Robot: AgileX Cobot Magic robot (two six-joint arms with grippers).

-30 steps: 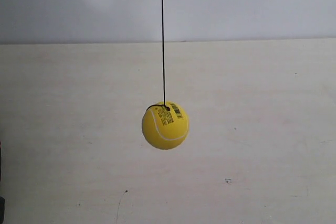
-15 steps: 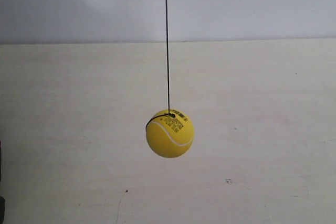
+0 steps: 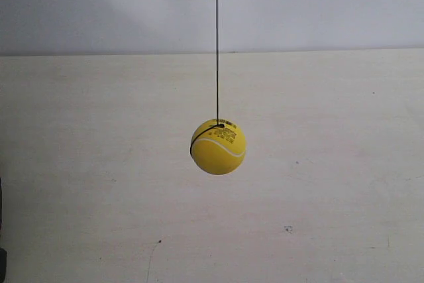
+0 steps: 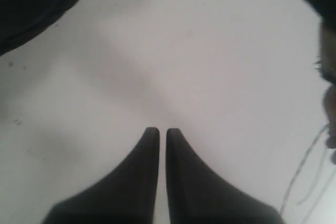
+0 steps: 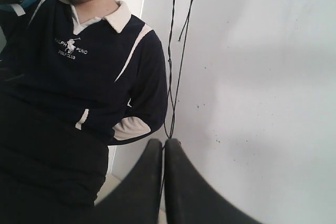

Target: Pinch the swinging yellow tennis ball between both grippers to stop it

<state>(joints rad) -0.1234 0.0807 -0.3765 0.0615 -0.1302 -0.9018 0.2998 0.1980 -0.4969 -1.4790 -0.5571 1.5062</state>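
Two claws, both closed on nothing. Left claw [image 4: 158,129]: jaws drawn together, a thin slit between the tips, pale surface beyond. Right claw [image 5: 163,141]: jaws meet at the tips; past it, a person [image 5: 68,77] in a dark polo shirt and black cables [image 5: 176,51] hanging down a white wall [image 5: 262,77]. Exterior view: yellow tennis ball [image 3: 218,146] hangs free on a taut black string [image 3: 217,51], touching nothing, mid-frame against the pale counter [image 3: 344,164]. Grey wall [image 3: 318,4] behind.
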